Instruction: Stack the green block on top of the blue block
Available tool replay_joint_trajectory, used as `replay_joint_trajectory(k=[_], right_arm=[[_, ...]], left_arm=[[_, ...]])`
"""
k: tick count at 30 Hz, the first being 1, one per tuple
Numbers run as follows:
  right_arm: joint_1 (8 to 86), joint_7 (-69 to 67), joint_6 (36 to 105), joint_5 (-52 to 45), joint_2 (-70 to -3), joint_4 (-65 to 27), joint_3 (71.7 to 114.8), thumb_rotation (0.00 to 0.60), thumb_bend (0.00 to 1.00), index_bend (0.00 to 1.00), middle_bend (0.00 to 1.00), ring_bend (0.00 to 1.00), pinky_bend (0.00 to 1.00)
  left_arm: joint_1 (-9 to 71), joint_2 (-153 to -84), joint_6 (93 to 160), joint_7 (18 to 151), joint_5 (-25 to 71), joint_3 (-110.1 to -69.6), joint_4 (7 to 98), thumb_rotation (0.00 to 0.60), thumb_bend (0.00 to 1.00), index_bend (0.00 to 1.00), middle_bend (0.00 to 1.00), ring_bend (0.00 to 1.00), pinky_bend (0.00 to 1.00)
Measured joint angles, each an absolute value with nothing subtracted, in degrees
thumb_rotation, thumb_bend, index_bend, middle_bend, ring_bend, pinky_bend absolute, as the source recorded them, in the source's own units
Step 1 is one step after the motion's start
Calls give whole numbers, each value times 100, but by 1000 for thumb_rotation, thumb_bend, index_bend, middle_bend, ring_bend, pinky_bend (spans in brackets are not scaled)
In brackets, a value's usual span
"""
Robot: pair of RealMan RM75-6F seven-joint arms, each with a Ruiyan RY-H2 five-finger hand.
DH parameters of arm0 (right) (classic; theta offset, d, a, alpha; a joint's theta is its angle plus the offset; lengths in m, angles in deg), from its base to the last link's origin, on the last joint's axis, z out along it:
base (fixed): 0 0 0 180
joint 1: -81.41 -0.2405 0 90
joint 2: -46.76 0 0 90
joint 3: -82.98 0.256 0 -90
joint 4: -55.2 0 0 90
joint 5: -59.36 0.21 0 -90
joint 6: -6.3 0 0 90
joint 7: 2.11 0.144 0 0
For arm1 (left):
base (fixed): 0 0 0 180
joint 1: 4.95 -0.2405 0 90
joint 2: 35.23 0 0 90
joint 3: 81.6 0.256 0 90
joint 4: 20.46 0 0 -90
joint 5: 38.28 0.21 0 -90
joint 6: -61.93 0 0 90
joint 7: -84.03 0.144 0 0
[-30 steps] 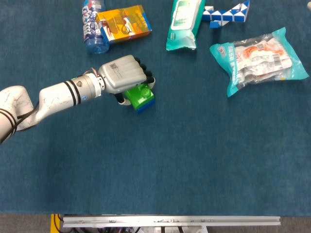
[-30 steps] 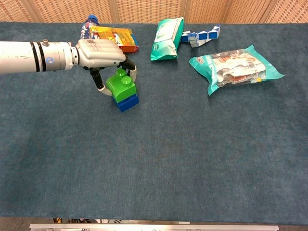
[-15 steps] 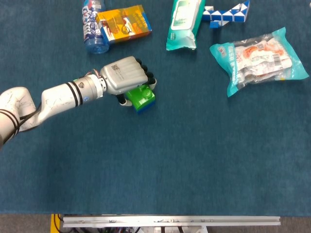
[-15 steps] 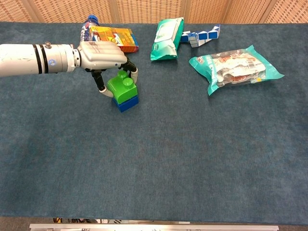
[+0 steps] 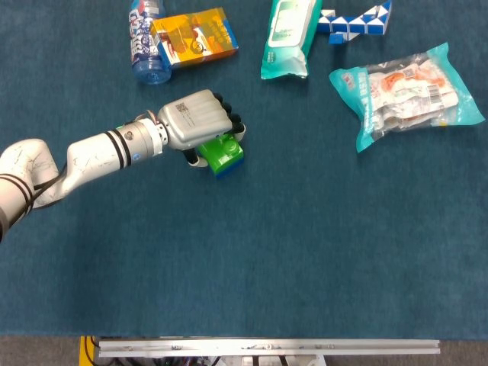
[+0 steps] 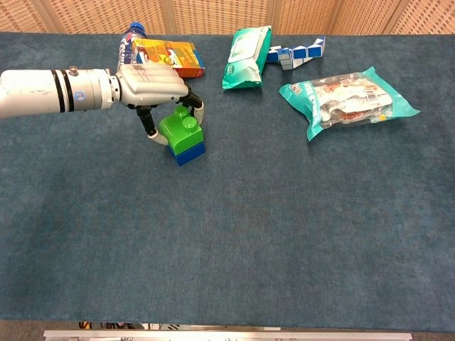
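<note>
While green block (image 6: 180, 131) is gripped by left robot hand (image 6: 151, 84), it has been lowered flush onto blue block (image 6: 189, 152), tilt gone.

Blue block (image 5: 228, 169): head view shows only an edge under green block (image 5: 222, 152). Left hand (image 5: 199, 120) hides the green block's rear. Left arm (image 6: 43, 91) cropped by frame edge.
</note>
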State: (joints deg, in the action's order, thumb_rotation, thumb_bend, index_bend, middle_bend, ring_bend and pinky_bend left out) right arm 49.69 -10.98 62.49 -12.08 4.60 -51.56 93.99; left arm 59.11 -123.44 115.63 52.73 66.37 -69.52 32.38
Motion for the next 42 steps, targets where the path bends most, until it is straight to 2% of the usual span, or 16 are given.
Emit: replay_joint_trajectory(k=[17, 20, 22, 24, 26, 30, 38, 42], right_arm=[[4974, -1089, 6247, -1197, 436, -5121, 9408, 600, 13, 37, 254, 160, 267], [4974, -1084, 6251, -1194, 432, -5117, 9412, 600, 13, 37, 254, 160, 267], [4973, -1074, 6250, -1196, 429, -5117, 9416, 600, 13, 37, 254, 160, 267], [4975, -1068, 6260, -1205, 428, -5113, 9420, 600, 13, 37, 254, 160, 267], [4981, -1051, 6271, -1212, 432, -5115, 9422, 600, 13, 37, 254, 160, 267], [5012, -985, 6309, -1243, 442, -5102, 9424, 600, 13, 37, 254, 160, 267], [5158, -730, 6384, -1389, 495, -4975, 9362, 600, 15, 37, 254, 160, 267], [5253, -717, 6403, -1404, 540, -4918, 9293, 600, 37, 37, 254, 160, 267]], left_arm=[[5849, -12409, 11558, 5263, 6583, -6930, 3139, 600, 173, 380, 372, 340, 356], [5852, -12372, 11503, 5263, 6549, -6936, 3186, 600, 173, 256, 294, 299, 356], [5855, -12326, 11468, 5275, 6522, -6943, 3253, 600, 173, 120, 199, 226, 351], [5858, -12285, 11420, 5300, 6491, -6950, 3314, 600, 173, 34, 110, 161, 331], [5861, -12219, 11346, 5337, 6434, -6969, 3431, 600, 173, 0, 28, 104, 298], [5858, -12055, 11219, 5465, 6284, -7038, 3732, 600, 173, 0, 0, 62, 270], [5617, -11511, 11233, 5985, 5652, -7392, 4524, 600, 173, 0, 0, 73, 270], [5330, -11214, 11334, 6434, 5154, -7598, 4915, 600, 173, 0, 33, 89, 271]])
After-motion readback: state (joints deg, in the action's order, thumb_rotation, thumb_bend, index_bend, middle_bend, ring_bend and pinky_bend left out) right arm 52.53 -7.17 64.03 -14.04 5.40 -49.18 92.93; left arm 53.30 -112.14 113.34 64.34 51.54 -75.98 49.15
